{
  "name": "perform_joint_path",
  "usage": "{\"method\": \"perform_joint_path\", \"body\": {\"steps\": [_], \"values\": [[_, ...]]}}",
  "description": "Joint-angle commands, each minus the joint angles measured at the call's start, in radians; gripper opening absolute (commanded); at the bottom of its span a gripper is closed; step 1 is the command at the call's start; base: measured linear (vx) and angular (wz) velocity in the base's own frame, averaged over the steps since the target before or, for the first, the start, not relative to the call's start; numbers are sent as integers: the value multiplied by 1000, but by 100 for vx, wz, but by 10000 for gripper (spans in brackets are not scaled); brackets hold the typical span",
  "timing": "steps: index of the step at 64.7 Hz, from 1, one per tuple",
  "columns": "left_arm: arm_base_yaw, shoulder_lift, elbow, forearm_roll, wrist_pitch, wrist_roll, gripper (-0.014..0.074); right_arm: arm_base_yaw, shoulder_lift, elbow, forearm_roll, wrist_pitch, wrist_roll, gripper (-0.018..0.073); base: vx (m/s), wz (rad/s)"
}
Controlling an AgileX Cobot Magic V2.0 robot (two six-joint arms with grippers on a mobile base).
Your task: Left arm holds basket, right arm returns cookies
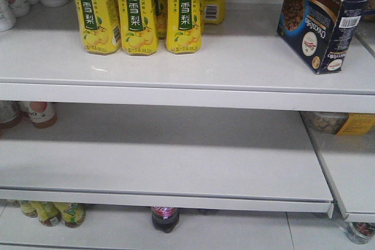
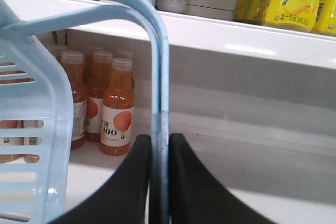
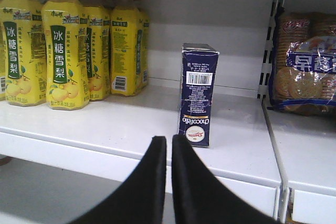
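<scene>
The dark navy cookies box (image 1: pixel 322 19) stands upright on the upper shelf (image 1: pixel 234 57), at its right end, well apart from the yellow drink bottles (image 1: pixel 137 10) to its left. The right tool (image 3: pixel 169 182) sits clenched and empty just near of the box. The left tool (image 2: pixel 160 182) grasps the light blue basket's handle (image 2: pixel 157 77).

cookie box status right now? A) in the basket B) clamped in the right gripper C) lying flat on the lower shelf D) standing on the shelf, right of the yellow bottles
D: the cookies stand upright on the top shelf, right of the yellow bottles, while the right gripper sits in front of the box with its fingers together and nothing between them.
</scene>
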Motion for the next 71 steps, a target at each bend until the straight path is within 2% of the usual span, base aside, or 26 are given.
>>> {"method": "perform_joint_path", "body": {"steps": [1, 14, 24, 34, 41, 44, 53, 58, 71], "values": [[3, -22, -24, 20, -82, 9, -3, -4, 9, -26, -7, -67, -8, -6, 0, 0], [-2, -12, -25, 19, -87, 9, -3, -4, 9, -26, -7, -67, -8, -6, 0, 0], [-2, -9, -25, 17, -155, 6, -3, -4, 9, -26, -7, -67, -8, -6, 0, 0], [-3, -9, -25, -51, -179, 22, -3, -4, 9, -26, -7, -67, -8, -6, 0, 0], [-3, -9, -25, -154, -159, 130, -3, -4, 9, -26, -7, -67, -8, -6, 0, 0], [-3, -9, -25, -223, -159, 205, -3, -4, 9, -26, -7, -67, -8, -6, 0, 0], [-3, -10, -25, -354, -157, 387, -3, -4, 9, -26, -7, -67, -8, -6, 0, 0], [-4, -13, -23, -370, -141, 427, -3, -4, 9, -26, -7, -67, -8, -6, 0, 0], [-9, -50, -23, -364, 1, 442, -3, -4, 9, -26, -7, -67, -8, -6, 0, 0]]}}
